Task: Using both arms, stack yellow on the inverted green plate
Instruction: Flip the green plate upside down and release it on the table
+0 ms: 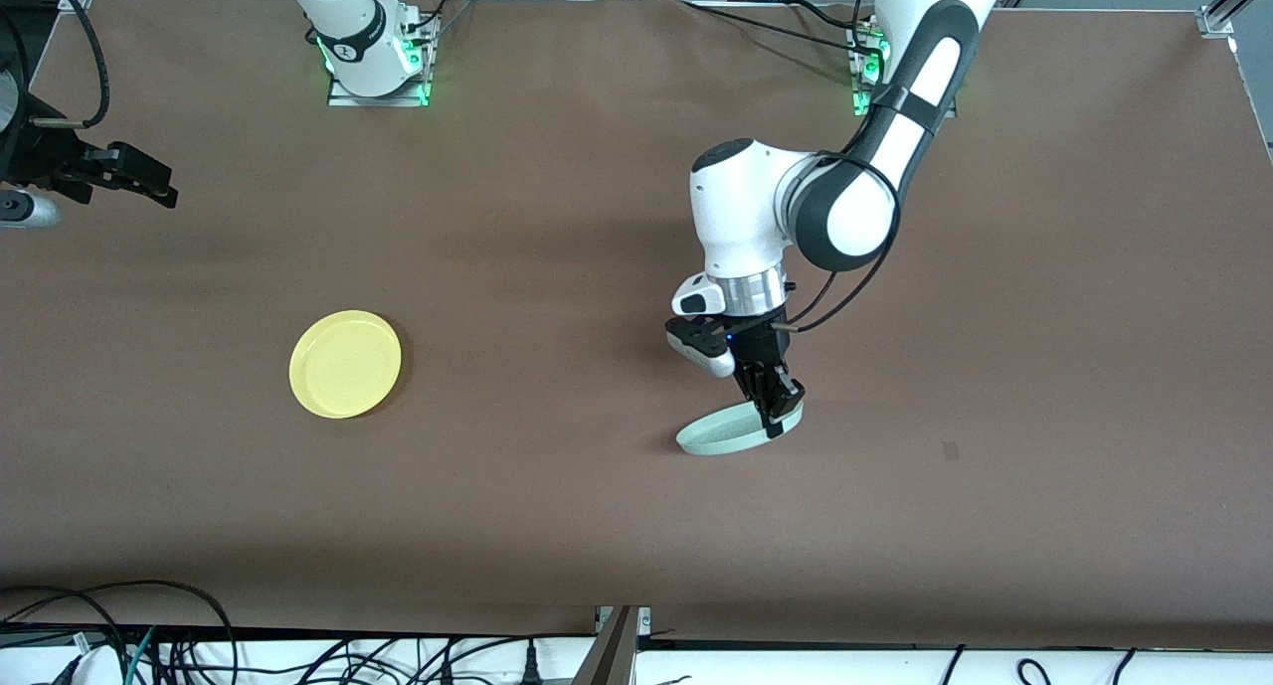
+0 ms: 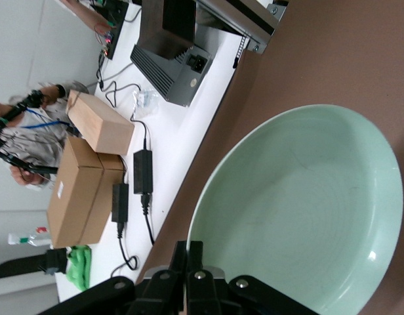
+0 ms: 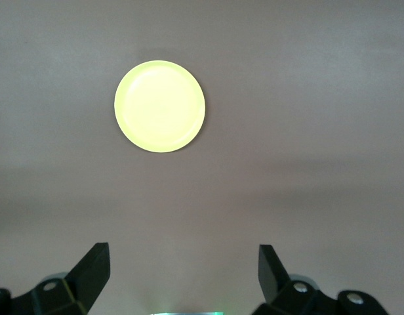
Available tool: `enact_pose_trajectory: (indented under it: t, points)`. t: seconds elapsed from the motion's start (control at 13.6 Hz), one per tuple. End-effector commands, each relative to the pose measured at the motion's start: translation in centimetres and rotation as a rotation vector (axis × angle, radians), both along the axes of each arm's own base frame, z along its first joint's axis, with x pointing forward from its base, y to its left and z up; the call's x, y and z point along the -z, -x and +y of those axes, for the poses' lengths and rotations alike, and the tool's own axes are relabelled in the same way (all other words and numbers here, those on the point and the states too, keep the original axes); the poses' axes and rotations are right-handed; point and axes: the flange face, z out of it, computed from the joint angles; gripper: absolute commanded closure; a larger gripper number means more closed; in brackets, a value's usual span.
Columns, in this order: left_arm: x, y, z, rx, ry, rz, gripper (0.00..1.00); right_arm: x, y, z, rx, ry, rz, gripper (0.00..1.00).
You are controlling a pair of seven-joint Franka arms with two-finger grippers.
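The pale green plate point(image 1: 724, 433) point(image 2: 300, 210) is tilted, hollow side up: it is held in the air over the brown table point(image 1: 617, 526) and the edge toward the left arm's end is raised. My left gripper point(image 1: 783, 414) point(image 2: 194, 252) is shut on that raised rim, one finger on each face. The yellow plate point(image 1: 345, 364) point(image 3: 160, 106) lies flat and upright on the table toward the right arm's end. My right gripper point(image 1: 149, 183) point(image 3: 183, 266) waits open and empty in the air, over the right arm's end of the table, well apart from the yellow plate.
Cables point(image 1: 149, 635) run along the table's edge nearest the front camera. Cardboard boxes point(image 2: 84, 190) and power adapters point(image 2: 141, 170) lie on a white surface off the table. A small dark mark point(image 1: 950, 451) is on the table toward the left arm's end.
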Motion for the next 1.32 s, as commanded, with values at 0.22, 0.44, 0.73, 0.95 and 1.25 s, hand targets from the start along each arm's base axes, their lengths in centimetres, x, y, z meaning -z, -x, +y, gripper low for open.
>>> enact_pose_trajectory:
  t: [0.22,0.44,0.73,0.95,1.25]
  points:
    - [-0.3,2.2,-3.9,0.085,-0.184,-0.118,1.0,-0.2,0.2,0.1,0.009,-0.016,0.003,0.0]
    - [2.2,5.0,-7.1,0.028,-0.16,-0.147,1.0,-0.3,0.3,0.0,0.01,-0.016,0.001,0.0]
    - [6.0,8.2,-10.3,-0.003,-0.143,-0.235,1.0,-0.3,0.3,0.0,0.01,-0.016,0.001,0.0]
    - [6.4,9.0,-11.2,0.011,-0.125,-0.275,1.0,-0.2,0.2,0.1,0.009,-0.016,0.002,0.0]
    - [10.9,12.1,-13.0,-0.06,-0.123,-0.339,1.0,-0.2,0.2,0.0,0.01,-0.016,0.004,0.0]
